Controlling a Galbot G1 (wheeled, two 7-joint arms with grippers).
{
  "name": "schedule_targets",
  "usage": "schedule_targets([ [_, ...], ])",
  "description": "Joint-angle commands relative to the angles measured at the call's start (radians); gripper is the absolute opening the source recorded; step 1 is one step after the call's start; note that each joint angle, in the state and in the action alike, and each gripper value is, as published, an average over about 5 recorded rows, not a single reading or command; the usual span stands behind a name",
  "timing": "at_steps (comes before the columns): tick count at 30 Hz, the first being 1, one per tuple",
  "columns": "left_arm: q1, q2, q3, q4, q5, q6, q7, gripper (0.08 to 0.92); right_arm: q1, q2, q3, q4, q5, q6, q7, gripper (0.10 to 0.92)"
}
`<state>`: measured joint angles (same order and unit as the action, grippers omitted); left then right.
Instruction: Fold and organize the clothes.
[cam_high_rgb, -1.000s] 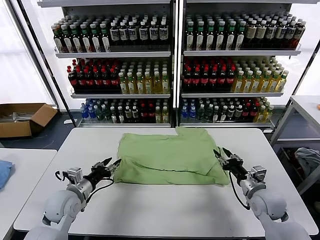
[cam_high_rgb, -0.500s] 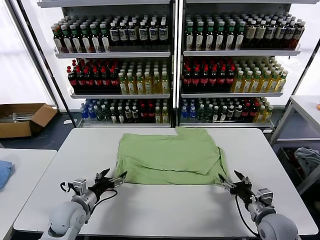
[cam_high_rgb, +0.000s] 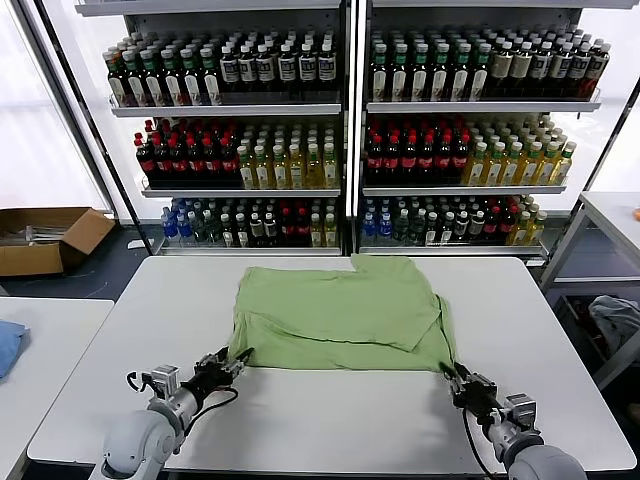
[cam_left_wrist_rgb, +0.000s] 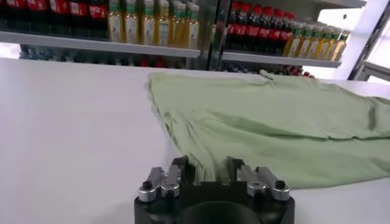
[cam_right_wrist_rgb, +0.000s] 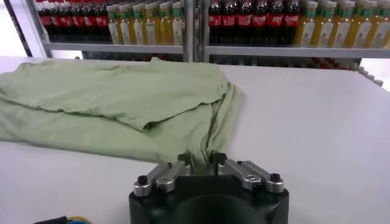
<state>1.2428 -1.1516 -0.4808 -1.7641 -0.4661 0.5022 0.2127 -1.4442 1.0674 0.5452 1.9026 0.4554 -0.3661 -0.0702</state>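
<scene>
Bright even light, window glare far left, soft shadows under shirt (cam_high_rgb: 340, 315), wrist views' bkgd shelves (cam_left_wrist_rgb: 152, 27) slightly blurred

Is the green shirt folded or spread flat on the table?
Partly folded: the green shirt lies doubled over itself, an upper layer's edge crossing the lower one near its right side. No collar or buttons show.

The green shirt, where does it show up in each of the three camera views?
Head view: green shirt spread mid-table, between both hands.
Left wrist view: fills the right half, near corner at the left hand.
Right wrist view: spreads left of centre, corner at the right hand.
Shared landmark: bottle shelves behind.
</scene>
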Motion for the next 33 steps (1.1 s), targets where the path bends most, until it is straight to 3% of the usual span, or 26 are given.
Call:
schedule_targets([
  [1,0.006,0.001,0.001,0.007,0.008,0.001,0.012,0.307,-0.023,0.001,0.002,0.015,0.007,0.002,-0.004,0.113],
  [7,0.041,0.015,-0.011,-0.050,0.010,0.007,0.012,0.137,-0.126,-0.030,0.054,0.106,0.039,0.004,-0.021,0.109],
  [10,0.093,0.030,-0.029,-0.110,0.015,0.014,0.011,0.095,-0.197,-0.042,0.091,0.158,0.051,0.008,-0.026,0.109],
  [18,0.333,0.065,-0.124,-0.301,0.020,0.030,-0.004,0.092,-0.454,-0.057,0.195,0.293,0.055,0.042,-0.029,0.109],
  [27,0.577,-0.002,-0.240,-0.486,0.073,0.074,-0.019,0.092,-0.612,-0.014,0.243,0.366,0.025,0.044,-0.036,0.109],
  [33,0.663,-0.032,-0.261,-0.542,0.122,0.075,-0.017,0.100,-0.587,-0.019,0.248,0.359,0.066,0.049,-0.044,0.206],
])
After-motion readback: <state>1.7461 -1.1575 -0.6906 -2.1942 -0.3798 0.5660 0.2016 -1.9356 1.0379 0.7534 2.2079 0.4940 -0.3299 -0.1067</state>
